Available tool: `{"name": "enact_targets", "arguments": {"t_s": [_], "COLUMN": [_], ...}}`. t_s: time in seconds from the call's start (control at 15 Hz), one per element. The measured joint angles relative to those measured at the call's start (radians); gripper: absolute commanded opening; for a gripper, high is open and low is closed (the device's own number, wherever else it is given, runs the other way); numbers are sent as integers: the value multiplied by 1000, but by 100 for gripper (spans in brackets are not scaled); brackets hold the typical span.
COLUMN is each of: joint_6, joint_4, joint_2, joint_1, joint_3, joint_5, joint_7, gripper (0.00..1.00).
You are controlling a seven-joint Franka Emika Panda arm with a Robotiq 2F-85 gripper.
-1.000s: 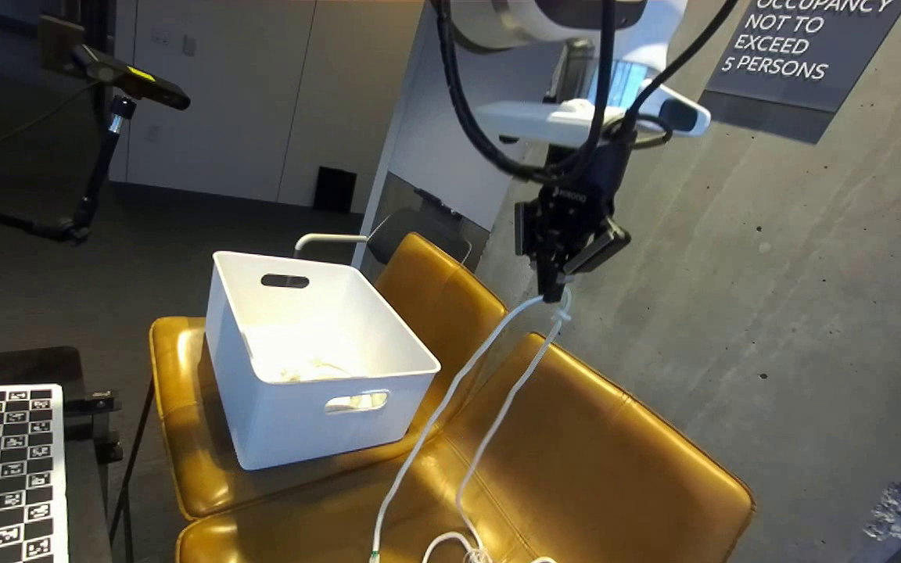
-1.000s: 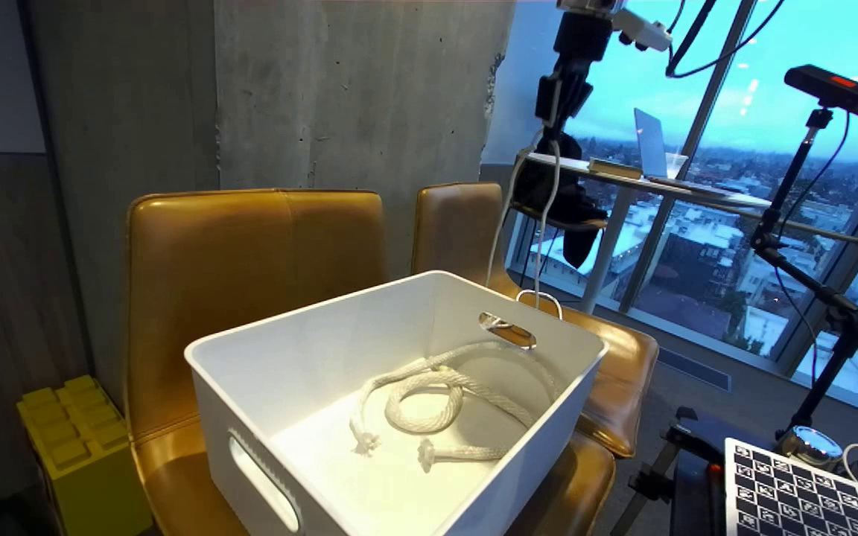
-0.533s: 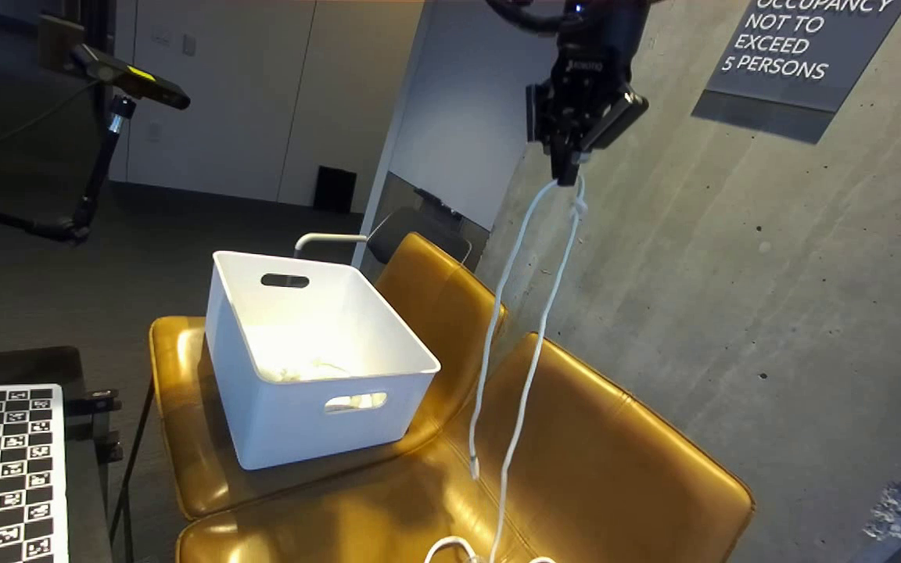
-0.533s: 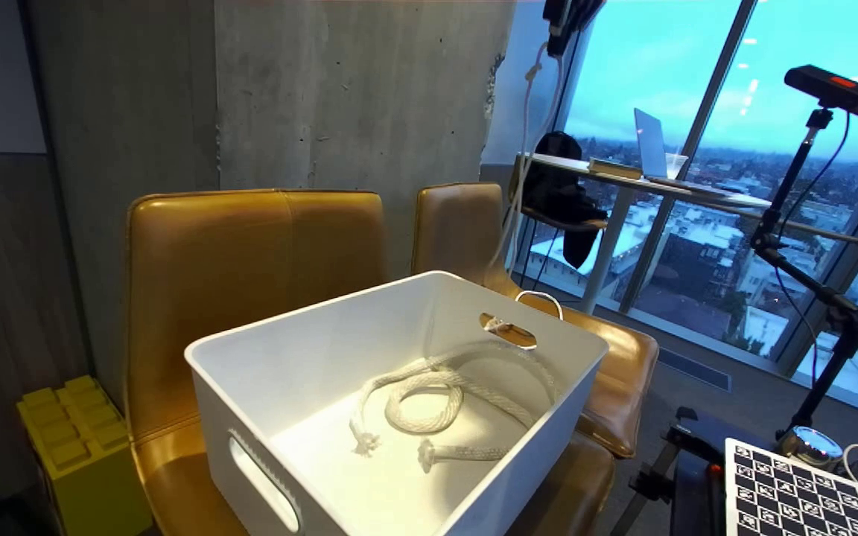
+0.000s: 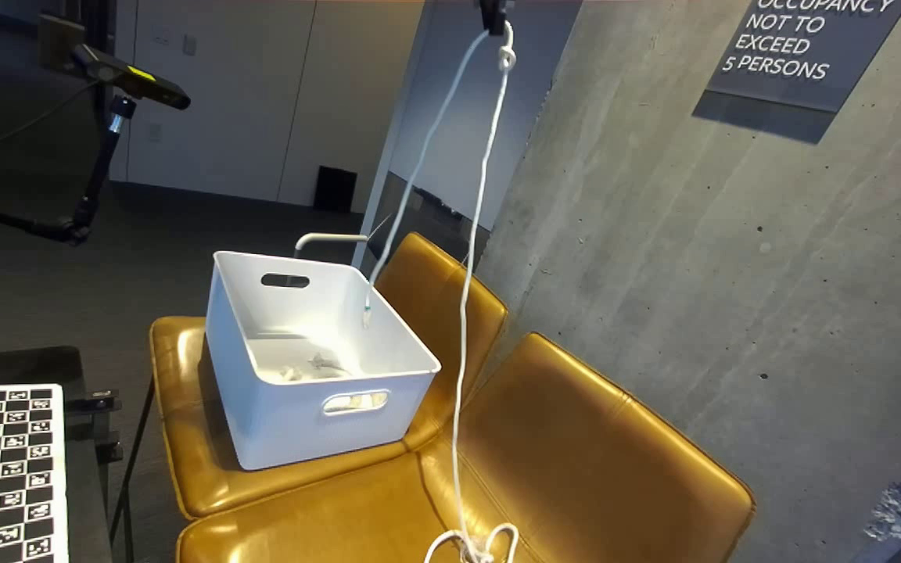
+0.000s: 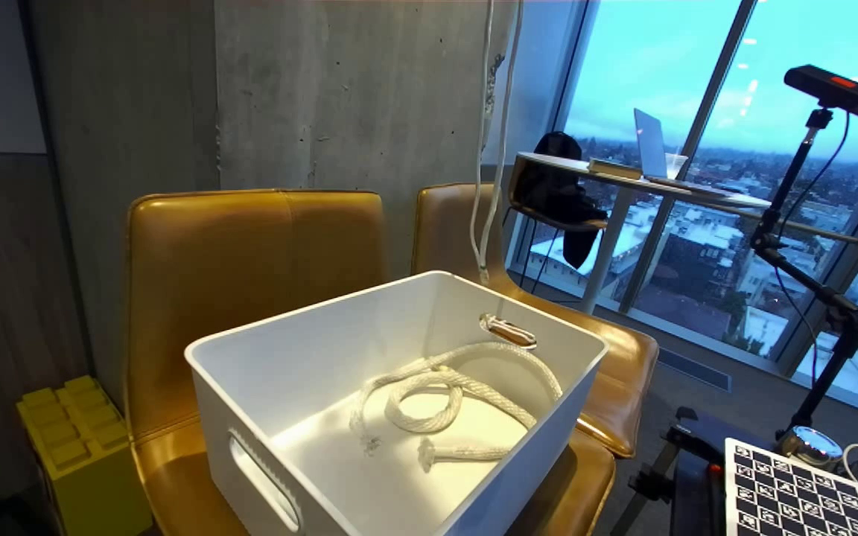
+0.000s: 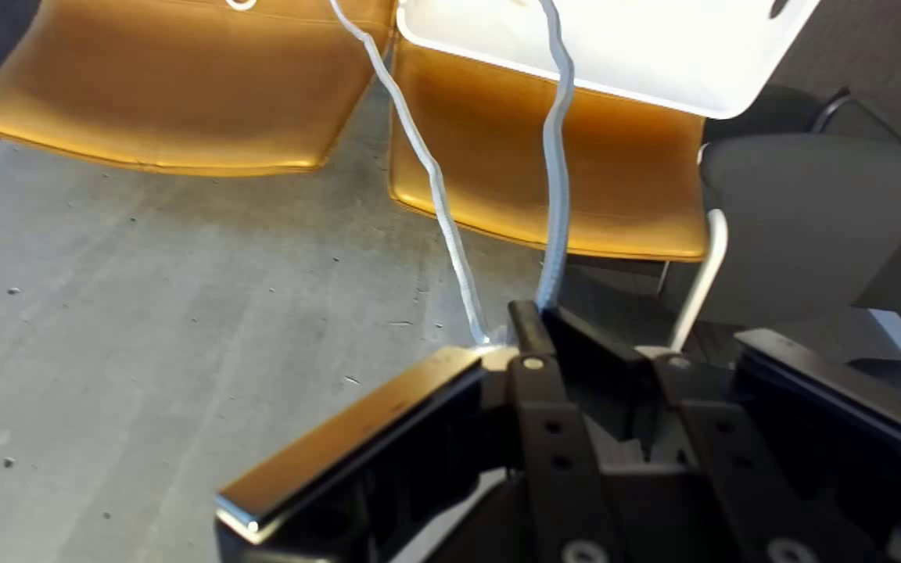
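"Which way is the thin rope (image 5: 463, 313) hung from the gripper (image 5: 495, 25)?"

"Downward: in an exterior view the gripper is cropped by the top edge, and one strand is slanted toward the lower left, the other dropped steeply to the chair (image 5: 607, 453) at bottom centre."

"And the jaws?"

"Pressed together, with the rope pinched at their tips (a knot (image 5: 507, 59) is seen just below)."

"And the loose tip (image 5: 367, 316)?"

"Seen against the white box (image 5: 302, 438), left of centre; whether it is held above it cannot be told."
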Motion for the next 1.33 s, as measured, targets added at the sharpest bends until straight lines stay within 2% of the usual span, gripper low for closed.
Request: {"name": "enact_targets", "arguments": {"t_s": [0.33, 0.6, 0.87, 1.27, 1.33], "joint_6": [-66, -67, -53, 32, 51], "joint_4": [107, 89, -49, -371, -426], "joint_2": [14, 34, 33, -20, -35], "joint_1": [153, 212, 190, 134, 134], "joint_3": [41, 46, 42, 41, 41], "joint_5": [-59, -76, -61, -10, -8], "joint_7": [54, 60, 59, 51, 48], "gripper": [2, 2, 2, 2, 33]}}
